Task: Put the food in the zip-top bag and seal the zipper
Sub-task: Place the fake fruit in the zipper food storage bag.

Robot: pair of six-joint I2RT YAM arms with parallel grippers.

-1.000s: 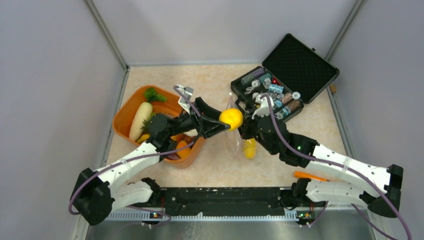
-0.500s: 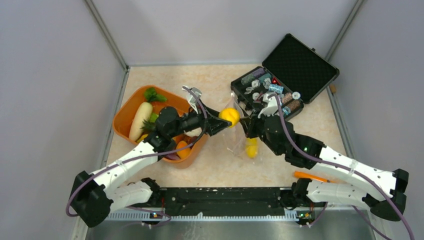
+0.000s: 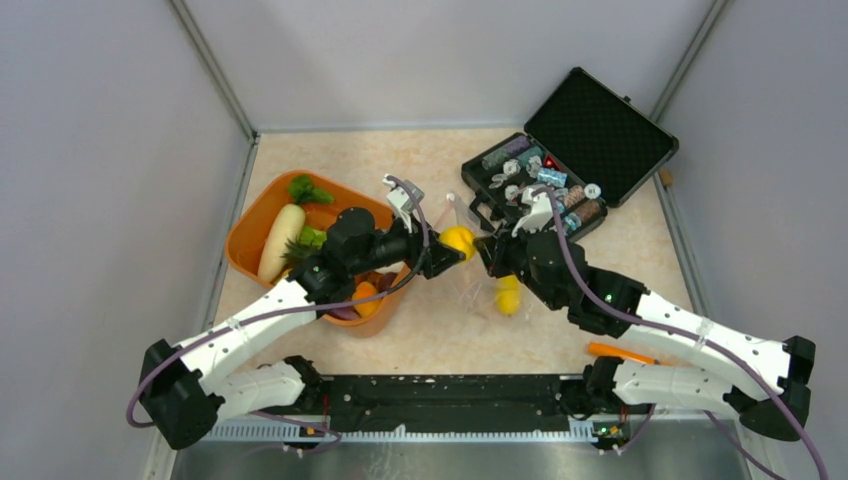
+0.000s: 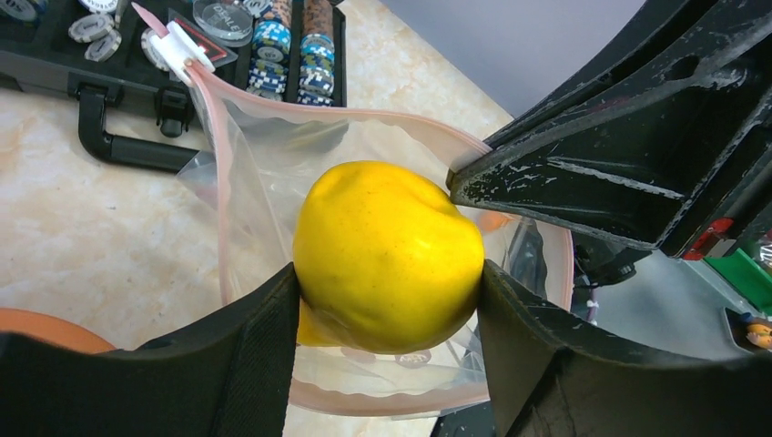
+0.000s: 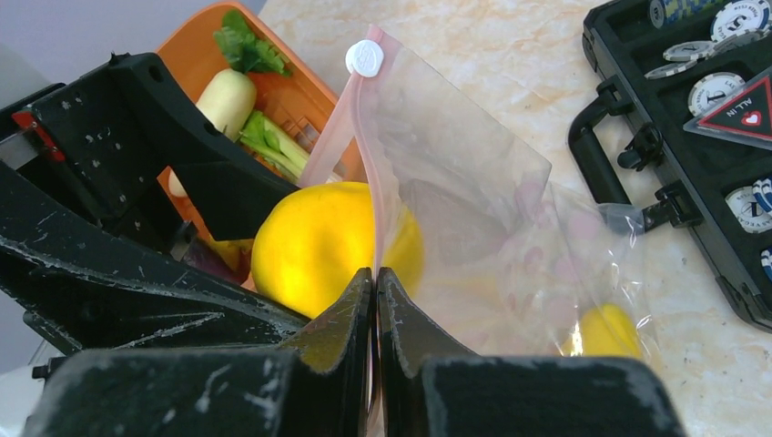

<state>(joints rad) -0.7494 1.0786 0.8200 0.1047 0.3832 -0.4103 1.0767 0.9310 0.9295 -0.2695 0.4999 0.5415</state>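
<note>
Left wrist view: left end effector (image 4: pixel 387 273) is clamped on a lemon (image 4: pixel 391 228), parked right at the open mouth of the zip-top bag (image 4: pixel 264 164). Right end effector (image 5: pixel 375 291) is pinched shut on the bag's rim at the zipper (image 5: pixel 368 164), holding the bag up off the table so the mouth gapes. A second lemon (image 5: pixel 605 332) is already inside, and the other food (image 5: pixel 228 100) waits in the orange tub (image 5: pixel 305 77).

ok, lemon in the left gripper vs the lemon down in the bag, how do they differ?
The held lemon is clamped in the left gripper, up at the mouth of the zip-top bag. The bagged lemon lies loose at the bag's bottom. The held lemon shows bare in the left wrist view, while the bagged lemon shows only through plastic. Both are yellow.
</note>
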